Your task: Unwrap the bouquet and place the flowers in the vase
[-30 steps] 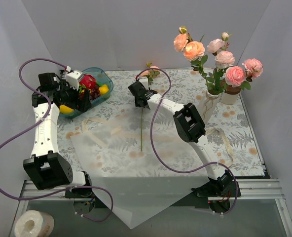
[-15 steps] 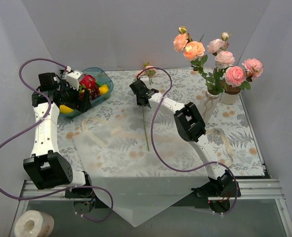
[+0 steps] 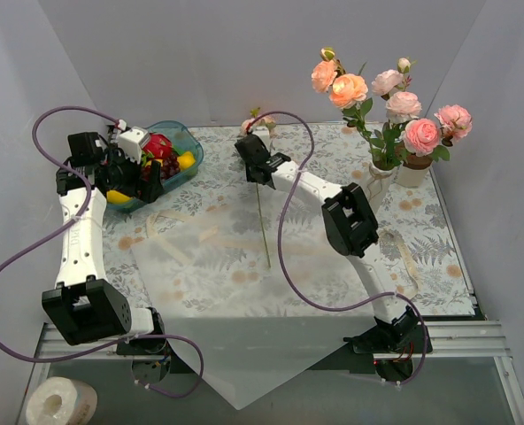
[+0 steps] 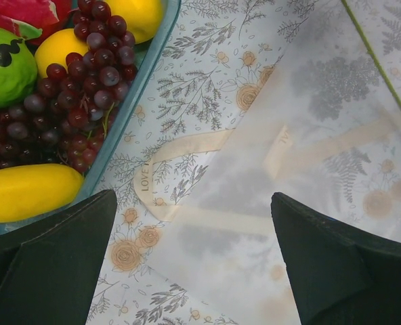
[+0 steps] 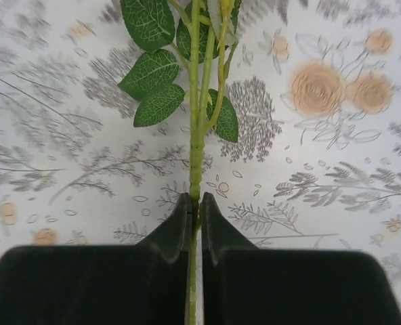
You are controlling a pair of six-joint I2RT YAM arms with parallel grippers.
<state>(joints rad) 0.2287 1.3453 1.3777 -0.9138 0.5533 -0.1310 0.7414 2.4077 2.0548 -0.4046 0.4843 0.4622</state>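
Observation:
One flower, a thin green stem (image 3: 263, 226) with a small bloom (image 3: 249, 127) at its far end, hangs over the spread paper. My right gripper (image 3: 256, 166) is shut on the stem just below the leaves (image 5: 153, 74). In the right wrist view the jaws (image 5: 196, 203) pinch the stem (image 5: 196, 135). The white vase (image 3: 375, 183) stands at the back right and holds several pink and peach roses (image 3: 368, 93). The bouquet's white translucent paper (image 3: 222, 292) lies flat and open. My left gripper (image 3: 150, 181) (image 4: 194, 271) stands wide open beside the fruit bowl, holding nothing.
A blue bowl of fruit (image 3: 181, 142) (image 4: 129, 101) sits at the back left. Cream ribbon (image 3: 169, 217) (image 4: 187, 145) lies by the paper's left edge, with another strip (image 3: 405, 252) on the right. A white cylinder (image 3: 414, 170) stands next to the vase. A paper roll (image 3: 60, 403) lies at the near left.
My right gripper has closed on the stem and moved slightly back and right, and the stem's free lower end has swung to the right. The left arm has stayed still.

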